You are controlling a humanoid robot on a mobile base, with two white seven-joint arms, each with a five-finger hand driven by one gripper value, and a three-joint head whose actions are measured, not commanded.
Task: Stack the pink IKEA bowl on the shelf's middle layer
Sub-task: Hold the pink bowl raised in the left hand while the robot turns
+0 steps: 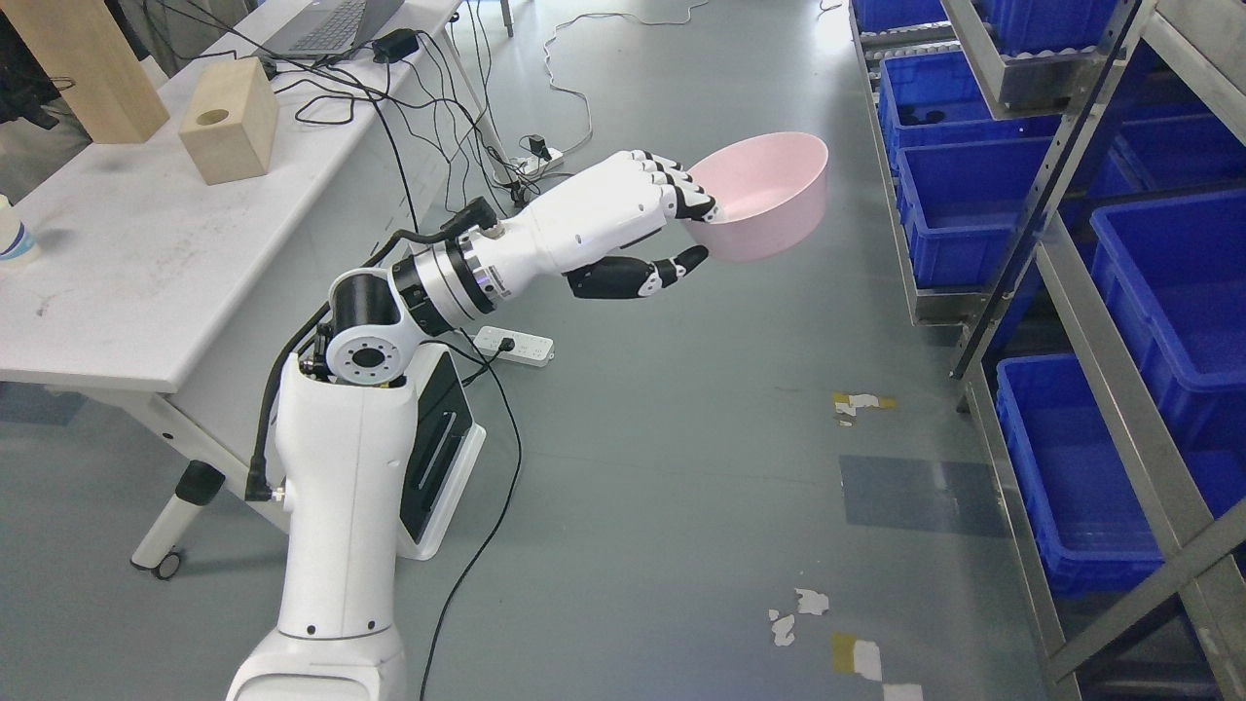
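Observation:
My left hand (686,229) is shut on the near rim of a pink bowl (764,195), fingers inside the rim and thumb under it. The bowl is held in the air above the grey floor, tilted slightly, to the left of the metal shelf (1071,292). The left arm (350,467) reaches from the lower left up toward the shelf. The right arm is out of view.
The shelf on the right holds several blue bins (973,195) on its levels. A white table (146,253) on the left carries wooden blocks (229,122) and a laptop (331,24). Cables and a power strip (514,345) lie on the floor.

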